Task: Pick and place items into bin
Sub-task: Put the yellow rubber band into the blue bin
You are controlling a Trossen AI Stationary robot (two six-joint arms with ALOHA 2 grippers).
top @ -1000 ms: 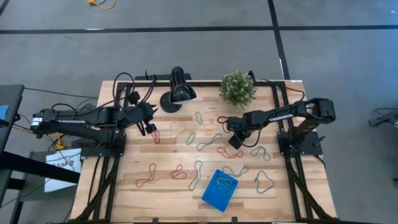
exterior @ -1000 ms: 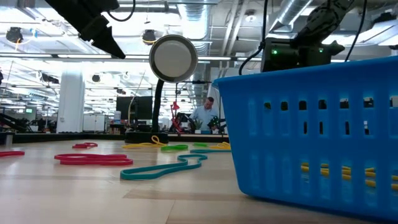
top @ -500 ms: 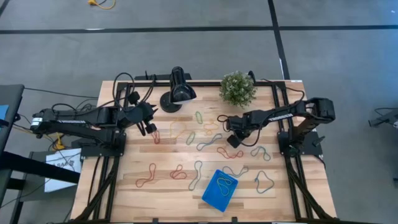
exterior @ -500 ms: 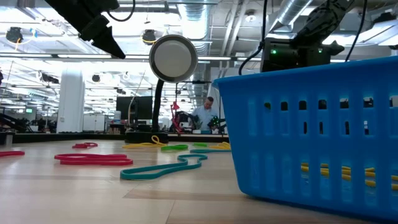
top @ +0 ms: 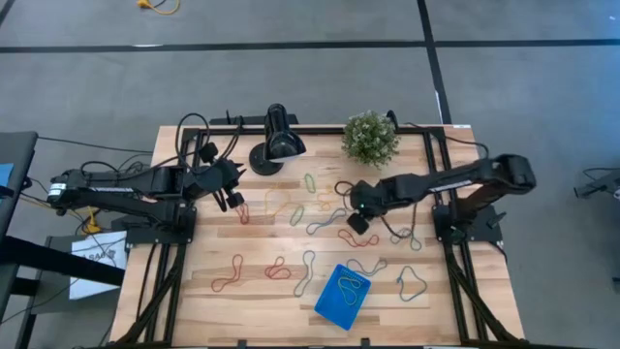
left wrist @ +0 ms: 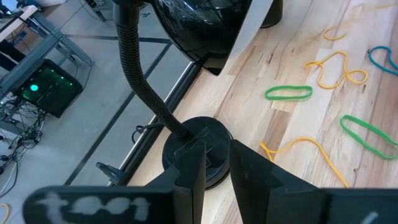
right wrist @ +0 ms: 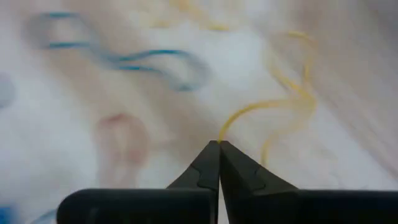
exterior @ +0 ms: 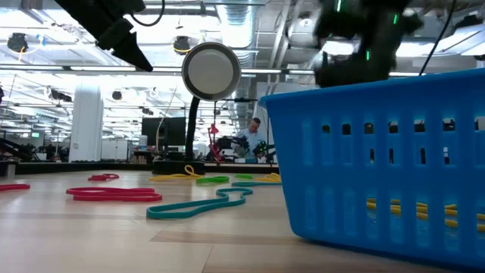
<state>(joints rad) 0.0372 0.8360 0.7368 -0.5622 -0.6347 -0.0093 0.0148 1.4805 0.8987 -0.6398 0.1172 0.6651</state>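
On the wooden surface (top: 203, 291), the blue bin (top: 342, 297) near the front edge holds yellow bands (top: 350, 287). Mid-surface, the right gripper (right wrist: 219, 144) pinches a yellow band (right wrist: 273, 104). The left gripper (left wrist: 216, 163), slightly spread, hovers by the lamp (top: 277, 142).

Even, bright overhead light is falling on the table (top: 194, 301), casting only faint shadows. Ceiling lamps are glaring in the low view. The right wrist view is smearing with motion blur; the bin (exterior: 379, 159) is looming close in the low view.
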